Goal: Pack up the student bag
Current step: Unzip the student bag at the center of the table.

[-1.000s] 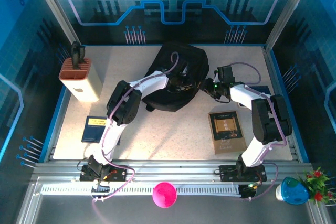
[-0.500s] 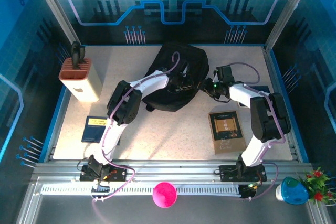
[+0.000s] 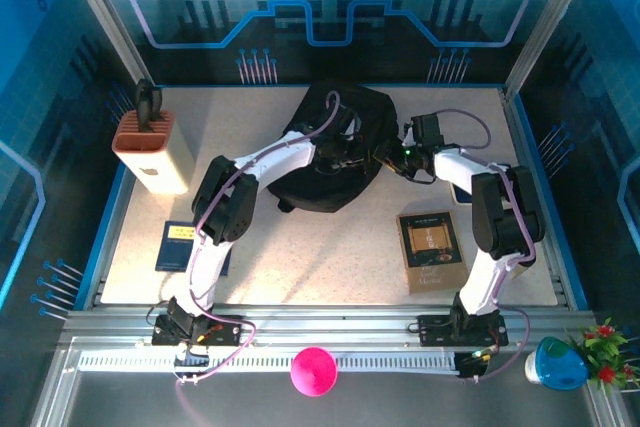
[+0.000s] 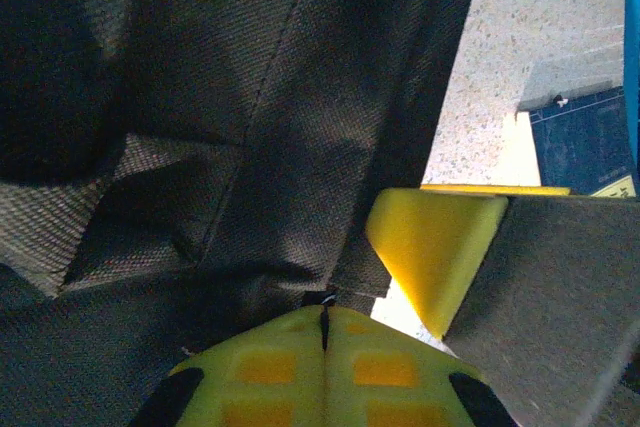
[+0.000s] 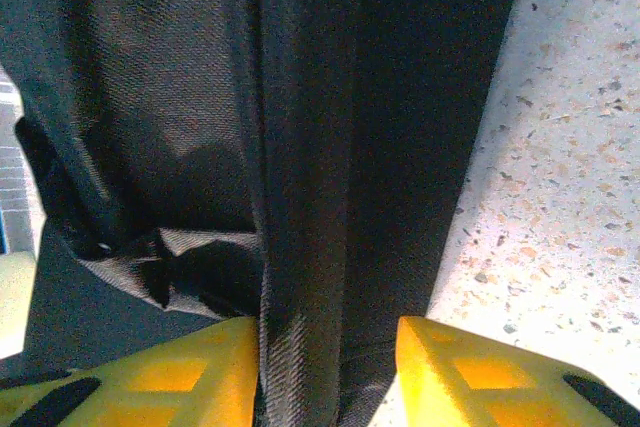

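The student bag (image 3: 318,187), black fabric, lies at the back middle of the table. My left gripper (image 3: 352,155) rests on its right part; in the left wrist view its yellow fingers (image 4: 323,312) are pressed together, pinching a small dark tab (image 4: 322,299) of the bag (image 4: 250,97). My right gripper (image 3: 386,155) meets the bag's right edge. In the right wrist view its fingers (image 5: 328,332) stand on either side of a thick fold of the bag (image 5: 300,97), still part open. One right fingertip (image 4: 440,247) sits just beside the left gripper.
A tan box with an orange-brown top (image 3: 152,152) stands at the back left. A blue book (image 3: 180,245) lies front left and a brown book (image 3: 432,247) front right. Another blue book (image 4: 585,142) lies beyond the bag's right edge. A pink object (image 3: 314,369) sits on the front rail.
The left gripper has closed on the bag. Both wrists have shifted slightly toward the back, and the right gripper has moved in closer against the bag's edge.
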Controlling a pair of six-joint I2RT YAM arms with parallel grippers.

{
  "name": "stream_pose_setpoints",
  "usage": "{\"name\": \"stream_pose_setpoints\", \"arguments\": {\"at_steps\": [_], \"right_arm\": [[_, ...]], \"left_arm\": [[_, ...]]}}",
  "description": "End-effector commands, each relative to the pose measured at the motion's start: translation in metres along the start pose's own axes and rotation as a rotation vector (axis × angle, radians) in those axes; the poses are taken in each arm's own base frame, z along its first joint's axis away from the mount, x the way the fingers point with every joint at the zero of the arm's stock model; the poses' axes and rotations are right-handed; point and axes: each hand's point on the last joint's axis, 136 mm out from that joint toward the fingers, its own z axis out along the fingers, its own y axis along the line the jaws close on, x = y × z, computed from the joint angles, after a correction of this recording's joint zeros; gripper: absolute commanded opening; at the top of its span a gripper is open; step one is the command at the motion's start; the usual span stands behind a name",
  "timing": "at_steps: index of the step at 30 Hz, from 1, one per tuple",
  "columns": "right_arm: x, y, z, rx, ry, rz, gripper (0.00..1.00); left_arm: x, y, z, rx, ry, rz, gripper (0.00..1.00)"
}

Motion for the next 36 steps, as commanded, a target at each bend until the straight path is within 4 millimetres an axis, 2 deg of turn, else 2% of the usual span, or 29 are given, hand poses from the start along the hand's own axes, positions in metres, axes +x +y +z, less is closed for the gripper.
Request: {"name": "stream_pose_setpoints", "arguments": {"at_steps": [1,8,13,23,31,36], "right_arm": [[0.0,-0.002,0.005,0.004,0.036,0.023,0.39],[-0.003,-0.009,0.013,0.045,0.042,0.031,0.27],[-0.007,-0.013,0.016,0.085,0.018,0.026,0.21],[-0.022,-0.019,0.019,0.143,-0.061,0.042,0.19],[-0.027,-0.022,0.022,0.169,-0.07,0.037,0.19],[-0.033,-0.02,0.027,0.169,-0.069,0.018,0.17]], "left_arm": [[0.008,-0.012,-0.018,0.026,0.021,0.037,0.0],[0.022,-0.008,-0.029,0.018,0.054,0.055,0.0],[0.04,0.004,-0.041,-0.03,0.109,0.08,0.0],[0.071,0.038,-0.066,-0.162,0.18,0.137,0.0],[0.081,0.064,-0.088,-0.255,0.189,0.173,0.0],[0.077,0.079,-0.101,-0.278,0.174,0.155,0.0]]}}
